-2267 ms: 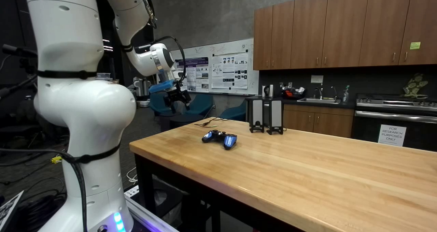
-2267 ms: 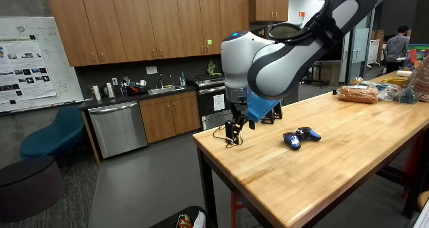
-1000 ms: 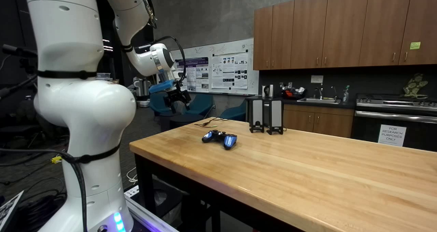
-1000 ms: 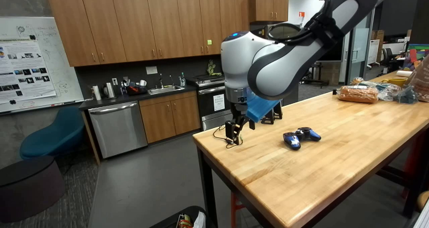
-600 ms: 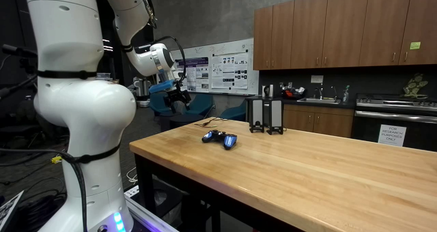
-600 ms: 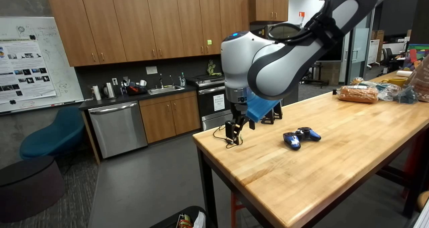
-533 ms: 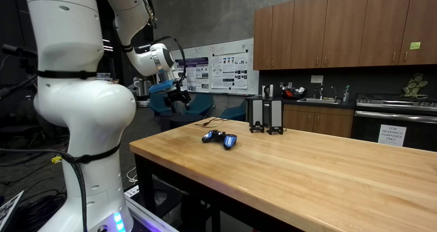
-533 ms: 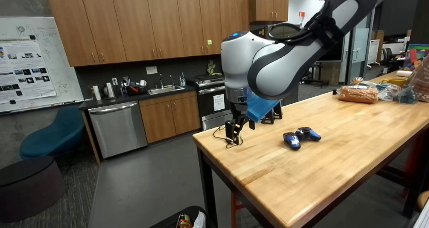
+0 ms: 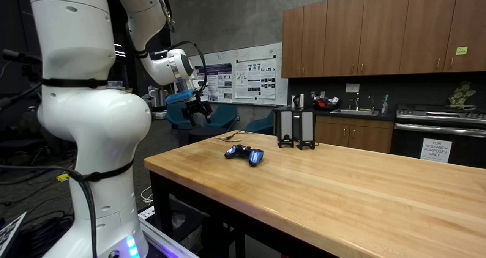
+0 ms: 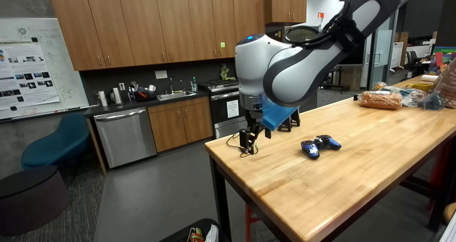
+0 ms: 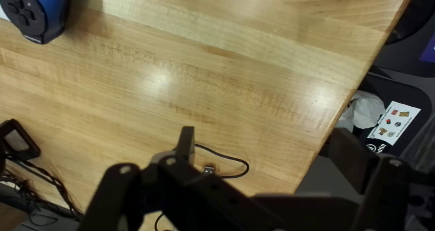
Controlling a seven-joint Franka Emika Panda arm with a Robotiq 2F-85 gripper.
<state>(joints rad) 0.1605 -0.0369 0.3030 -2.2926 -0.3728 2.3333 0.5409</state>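
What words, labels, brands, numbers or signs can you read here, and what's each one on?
"FOR RESEARCH PURPOSES ONLY": white sign on the oven
Probably "DELL", tiny: base of a speaker
Too small or blurred to read:
whiteboard, including its posters
green sticky note on a cabinet
notice above the sink
red wall sign
bin label
print on the game controller

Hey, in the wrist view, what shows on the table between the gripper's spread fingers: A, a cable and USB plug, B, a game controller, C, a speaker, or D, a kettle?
A, shown by the black cable curving there beside the metal USB plug.
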